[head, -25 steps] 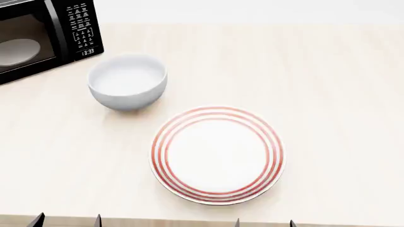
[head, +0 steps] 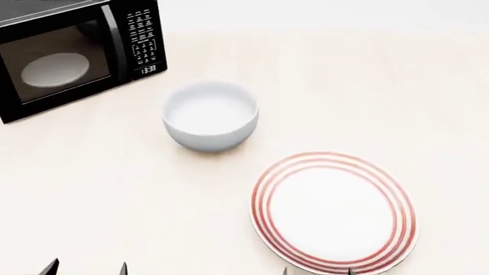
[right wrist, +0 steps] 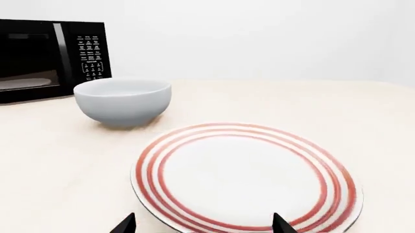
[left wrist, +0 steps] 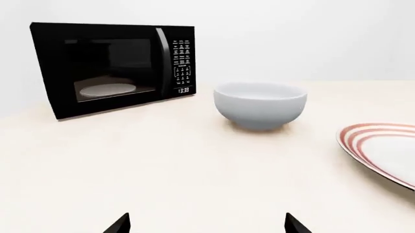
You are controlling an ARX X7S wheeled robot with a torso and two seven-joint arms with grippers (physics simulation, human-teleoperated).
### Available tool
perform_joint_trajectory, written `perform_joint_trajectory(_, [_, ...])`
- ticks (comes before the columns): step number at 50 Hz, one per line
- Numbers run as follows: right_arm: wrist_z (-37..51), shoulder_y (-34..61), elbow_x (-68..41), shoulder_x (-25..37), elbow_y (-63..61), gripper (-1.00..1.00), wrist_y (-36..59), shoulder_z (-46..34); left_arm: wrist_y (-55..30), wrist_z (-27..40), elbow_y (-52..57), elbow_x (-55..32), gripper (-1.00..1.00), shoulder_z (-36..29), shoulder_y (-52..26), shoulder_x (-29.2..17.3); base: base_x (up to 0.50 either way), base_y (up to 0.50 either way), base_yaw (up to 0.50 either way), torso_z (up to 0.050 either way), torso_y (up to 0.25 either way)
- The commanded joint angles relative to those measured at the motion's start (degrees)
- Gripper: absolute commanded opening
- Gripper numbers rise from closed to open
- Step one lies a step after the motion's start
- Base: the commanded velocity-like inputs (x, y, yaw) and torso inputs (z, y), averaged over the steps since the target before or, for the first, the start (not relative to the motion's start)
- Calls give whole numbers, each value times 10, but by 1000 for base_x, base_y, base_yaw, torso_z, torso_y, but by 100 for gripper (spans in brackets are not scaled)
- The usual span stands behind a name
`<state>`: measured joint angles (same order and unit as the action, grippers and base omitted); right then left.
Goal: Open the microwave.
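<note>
The black microwave [head: 73,54] stands at the table's far left with its door shut. Its vertical handle [head: 114,48] sits beside the keypad, the clock reads 13:33, and the white turntable shows through the glass. It also shows in the left wrist view [left wrist: 113,68] and the right wrist view [right wrist: 52,56]. My left gripper [head: 86,268] is open and empty at the near edge, far from the microwave; its tips show in its wrist view [left wrist: 206,224]. My right gripper [head: 317,271] is open and empty over the near rim of the plate, as its wrist view [right wrist: 202,224] also shows.
A white bowl [head: 210,114] stands between the microwave and me, to the right of the door. A white plate with red rings [head: 334,212] lies at the near right. The table [head: 367,91] is pale wood; a white wall is behind it.
The head view has shifted left: the microwave, bowl and plate all sit further right and lower in the picture, and more of the microwave shows. The gripper tips stay at the bottom edge.
</note>
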<state>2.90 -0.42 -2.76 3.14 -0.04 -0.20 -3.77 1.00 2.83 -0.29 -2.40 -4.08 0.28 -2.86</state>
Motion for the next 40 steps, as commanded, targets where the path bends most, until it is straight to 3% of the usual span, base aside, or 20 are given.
perform_joint_trajectory(1, [9, -4, -9, 12, -6, 100, 3, -16, 1, 10, 1, -13, 100, -14, 1, -12, 137, 500, 0, 0, 0])
perform_joint_trajectory(40, [26, 0, -43, 34, -1, 100, 0, -44, 4, 40, -2, -34, 100, -43, -2, -35, 160, 500, 0, 0, 0])
